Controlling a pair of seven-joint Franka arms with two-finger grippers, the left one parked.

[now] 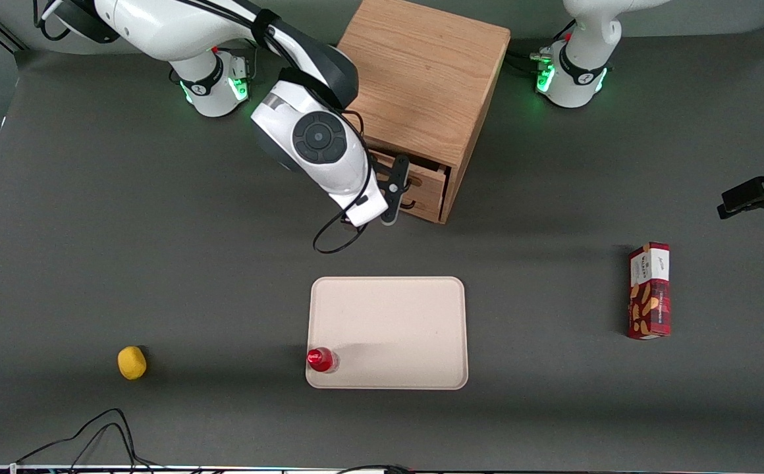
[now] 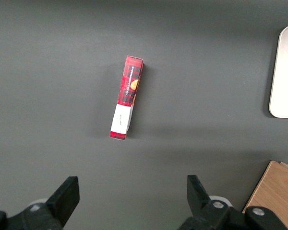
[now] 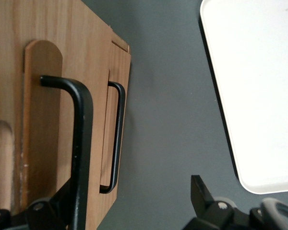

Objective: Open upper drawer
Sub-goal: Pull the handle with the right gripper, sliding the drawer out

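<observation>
One finger of the spread hand (image 1: 398,191) apparently hides behind the upper drawer (image 1: 421,187) handle (image 3: 77,143).

We see the upper drawer (image 1: 421,176), light oak, topmost of the cabinet's 2, pulled slightly out of its front. Its thin black bar handle (image 3: 80,143) runs across the drawer face, above the bottom drawer's matching handle, facing the front camera.

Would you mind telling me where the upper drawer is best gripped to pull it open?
Grip the upper drawer by its thin black bar handle, coming from the cabinet's front. The bar stands off the wood, leaving room for a finger. The gripper is there, open.
</observation>
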